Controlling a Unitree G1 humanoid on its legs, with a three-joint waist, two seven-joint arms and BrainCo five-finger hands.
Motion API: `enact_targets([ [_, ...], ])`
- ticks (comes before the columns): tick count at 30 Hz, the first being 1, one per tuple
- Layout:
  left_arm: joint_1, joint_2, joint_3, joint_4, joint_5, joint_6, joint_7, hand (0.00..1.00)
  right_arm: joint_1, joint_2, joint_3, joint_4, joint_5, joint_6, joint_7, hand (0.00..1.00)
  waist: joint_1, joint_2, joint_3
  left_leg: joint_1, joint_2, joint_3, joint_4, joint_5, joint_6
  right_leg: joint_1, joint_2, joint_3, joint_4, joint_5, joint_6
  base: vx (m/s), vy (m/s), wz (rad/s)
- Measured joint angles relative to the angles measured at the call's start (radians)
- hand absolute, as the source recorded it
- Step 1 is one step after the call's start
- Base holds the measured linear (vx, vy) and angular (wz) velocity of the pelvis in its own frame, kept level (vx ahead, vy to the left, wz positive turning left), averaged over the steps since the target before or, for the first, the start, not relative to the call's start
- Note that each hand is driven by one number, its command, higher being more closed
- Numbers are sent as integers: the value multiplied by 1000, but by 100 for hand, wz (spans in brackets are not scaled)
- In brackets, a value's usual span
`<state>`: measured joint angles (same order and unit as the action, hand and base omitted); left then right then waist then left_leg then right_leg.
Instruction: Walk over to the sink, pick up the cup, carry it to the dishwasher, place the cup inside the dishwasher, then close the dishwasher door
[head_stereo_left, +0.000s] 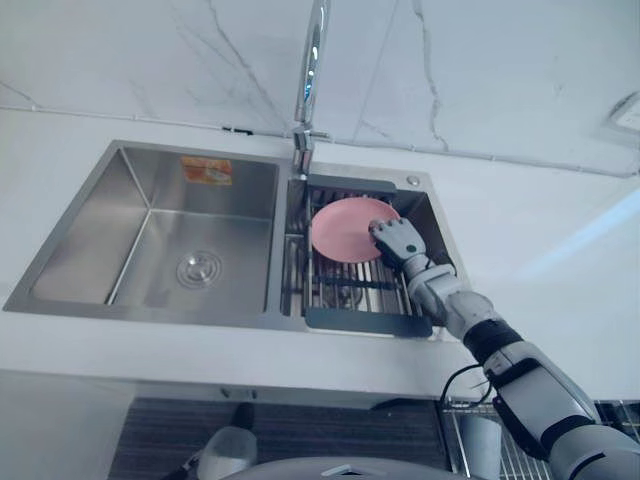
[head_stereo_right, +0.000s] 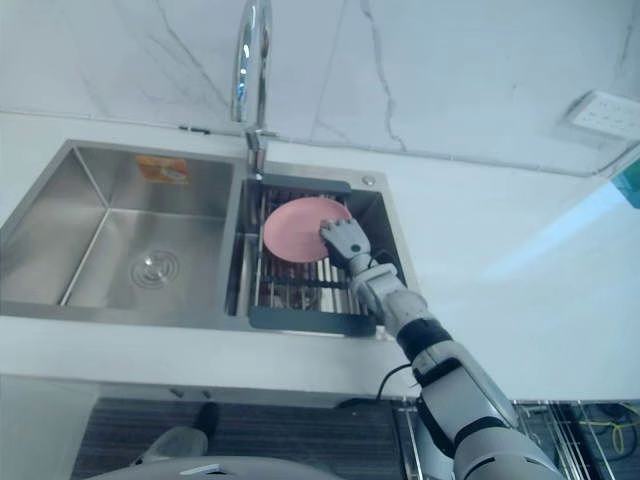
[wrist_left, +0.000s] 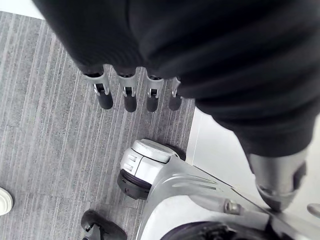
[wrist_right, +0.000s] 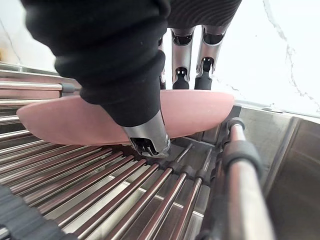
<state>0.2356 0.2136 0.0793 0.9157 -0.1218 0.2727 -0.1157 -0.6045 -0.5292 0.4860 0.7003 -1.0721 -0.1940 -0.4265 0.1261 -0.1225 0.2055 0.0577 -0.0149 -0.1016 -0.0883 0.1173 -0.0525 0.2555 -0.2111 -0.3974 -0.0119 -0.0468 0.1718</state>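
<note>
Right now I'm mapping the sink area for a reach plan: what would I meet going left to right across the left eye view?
large sink basin → drain → faucet → pink plate → right hand, fingers on the plate's edge → white counter

On my screen, a round, shallow pink dish (head_stereo_left: 340, 228), plain and matte, sits on the metal bar rack (head_stereo_left: 345, 292) laid across the smaller right basin of the steel sink (head_stereo_left: 95, 235), toward the back wall. My right hand (head_stereo_left: 397, 240) grips its right edge, fingers over the rim, thumb under it. The curved underside sits just over the bars; I cannot tell whether they touch.
</note>
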Motion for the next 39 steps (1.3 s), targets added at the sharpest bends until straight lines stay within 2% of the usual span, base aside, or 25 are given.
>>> enact_targets([
  [9, 7, -9, 13, 0, 7, -1, 0, 0, -41, -81, -23, -61, -35, -41, -1, 100, -19, 3, 1, 5, 6, 14, 0, 0, -1, -3, -1, 13, -1, 2, 2, 0, 0, -3],
  [14, 14, -15, 20, 0, 7, -2, 0, 0, -52, -147, -34, -101, -35, -47, -3, 100, -30, 7, 2, 6, 7, 34, 0, -1, -1, -16, 0, 37, -2, 11, 2, -13, 9, -14],
  [19, 15, -17, 19, 3, 8, 1, 0, 0, -76, -197, -106, -148, -34, -66, -40, 100, -45, 18, -4, 11, 13, 66, 0, -3, 0, -31, 1, 70, -5, 18, -1, -17, 11, -19],
  [25, 16, -17, 18, 12, 8, 0, 1, 0, -76, -226, -118, -179, -35, -71, -42, 100, -53, 19, -4, 17, 21, 79, 0, -2, 2, -33, 7, 86, -7, 21, -4, -7, -3, -7],
  [29, 17, -18, 16, 11, 8, 0, 1, 0, -75, -230, -197, -206, -33, -64, -41, 100, -49, 19, -5, 19, 28, 104, 0, -2, 2, -48, 8, 112, -7, 28, -5, -13, -1, -17],
  [32, 26, -16, 14, 11, 17, 3, 1, 0, -69, -248, -242, -275, -19, -59, -34, 100, -70, 18, -5, 34, 29, 135, 0, -7, 3, -50, 6, 144, -15, 39, -2, -6, 18, -30],
  [36, 30, -6, -4, 15, 30, 12, 0, 0, 25, -326, -363, -364, 64, -43, 10, 100, -94, 10, -15, 35, 33, 191, 0, -11, 5, -85, 7, 201, -13, 55, -2, -28, 33, -41],
  [39, 36, 5, -14, 20, 54, 23, 1, 0, 102, -373, -450, -373, 105, -31, 13, 100, -115, 0, -22, 49, 35, 233, 0, -17, 9, -107, 6, 245, -4, 61, 1, -41, 35, -42],
])
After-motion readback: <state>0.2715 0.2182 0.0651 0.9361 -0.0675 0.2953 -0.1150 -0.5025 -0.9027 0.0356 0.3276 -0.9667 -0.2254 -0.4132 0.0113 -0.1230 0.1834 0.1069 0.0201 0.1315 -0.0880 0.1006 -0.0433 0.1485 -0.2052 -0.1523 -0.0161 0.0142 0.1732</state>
